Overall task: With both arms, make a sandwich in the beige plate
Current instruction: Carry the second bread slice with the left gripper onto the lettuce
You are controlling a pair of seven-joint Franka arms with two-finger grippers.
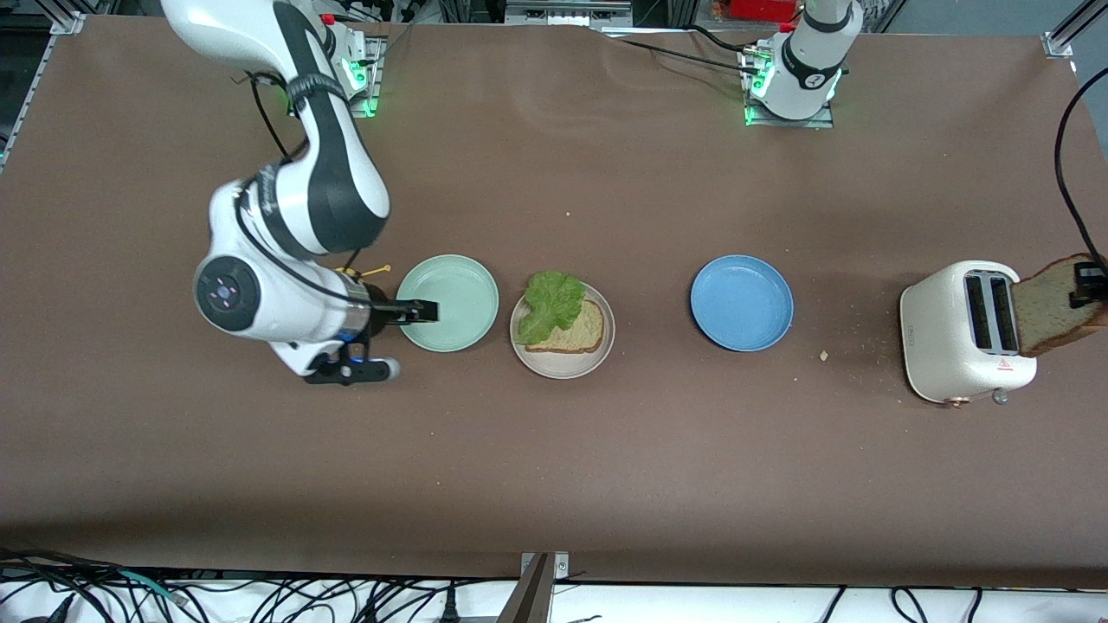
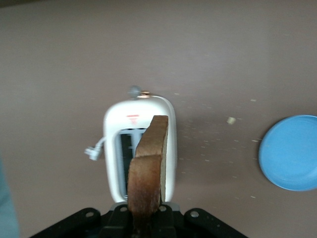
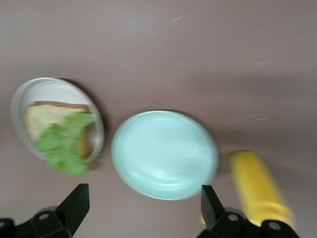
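Bread slice [image 2: 148, 168] pinched in left fingers [image 1: 1088, 285] over toaster [image 1: 961, 333]; right fingers [image 3: 143, 206] apart, yellow bottle [image 3: 260, 186] mostly hidden in front view.

A robotics lab is shown, not a kitchen; two white arms [image 1: 294, 173] are bolted on metal base plates [image 1: 788, 117] lit green along one edge of a wide surface [image 1: 554, 450] covered in brown sheet; aluminium framing [image 1: 541, 588] is seen at its edge; loose cables [image 1: 216, 597] are tangled below it; a toaster [image 1: 965, 333] and plates [image 1: 742, 303] are laid out as props.
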